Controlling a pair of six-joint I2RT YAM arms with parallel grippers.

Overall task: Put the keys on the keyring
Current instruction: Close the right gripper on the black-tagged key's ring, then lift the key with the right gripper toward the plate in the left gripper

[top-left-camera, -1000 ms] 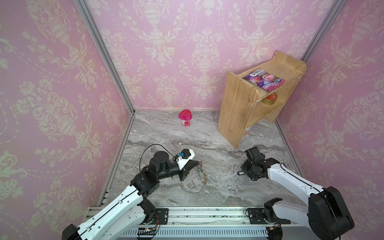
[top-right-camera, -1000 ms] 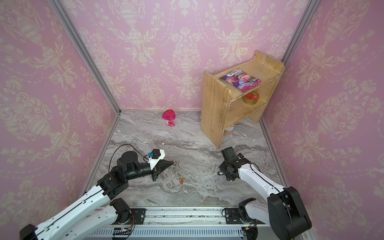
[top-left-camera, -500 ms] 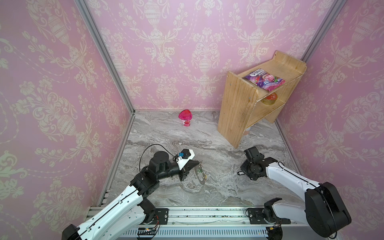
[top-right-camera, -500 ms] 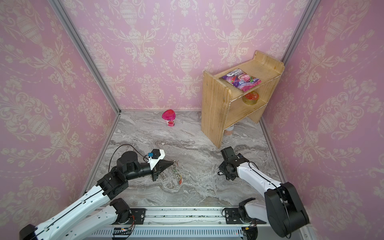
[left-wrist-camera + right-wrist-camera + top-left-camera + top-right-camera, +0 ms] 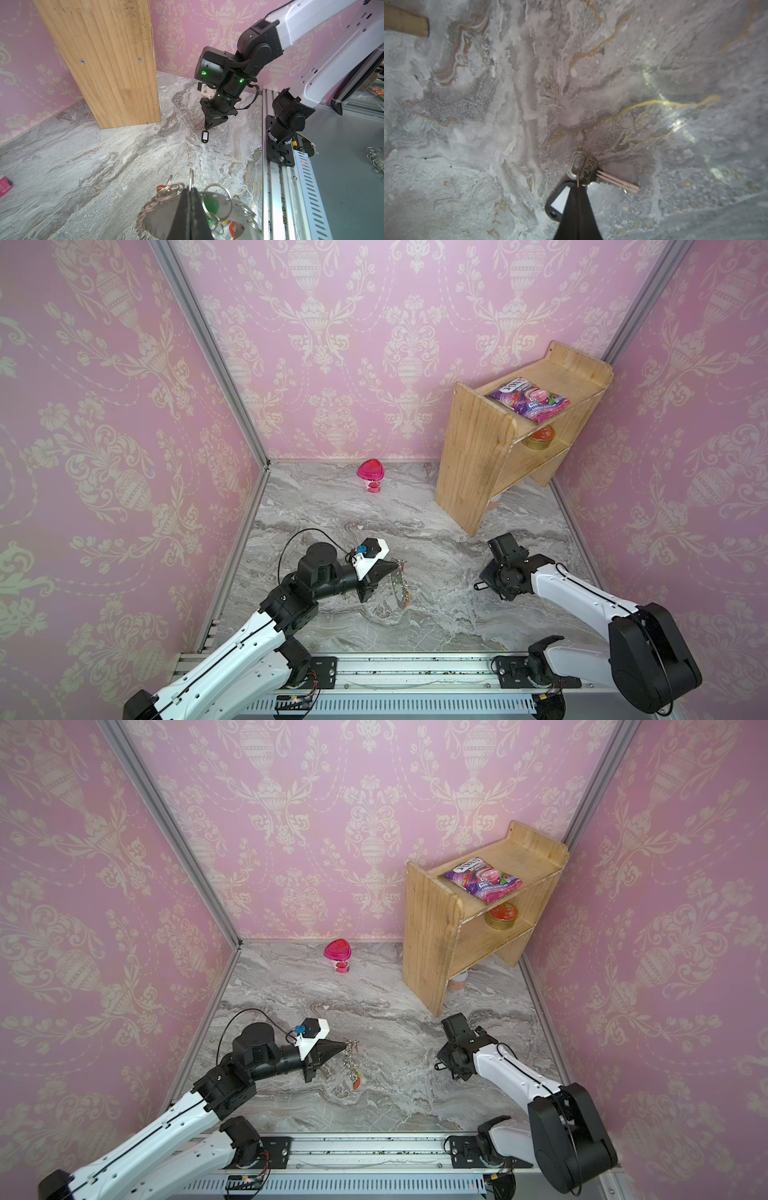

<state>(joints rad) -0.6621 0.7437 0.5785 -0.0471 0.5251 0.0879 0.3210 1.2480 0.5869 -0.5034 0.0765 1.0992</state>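
Grey marbled bench (image 5: 440, 626): wooden shelf (image 5: 473, 464) standing back right, pink tub (image 5: 370, 477) near the back wall, keys (image 5: 205, 136) lying flat right of middle.

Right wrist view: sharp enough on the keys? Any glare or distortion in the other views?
Right wrist view: keys sharp, marble tabletop beyond them soft with a few glare streaks, right gripper a black silhouette. Left wrist view: wide-angle stretch, wooden shelf leaning; keyring close to the lens, slightly soft. In both top views: even light, no glare, keys tiny.
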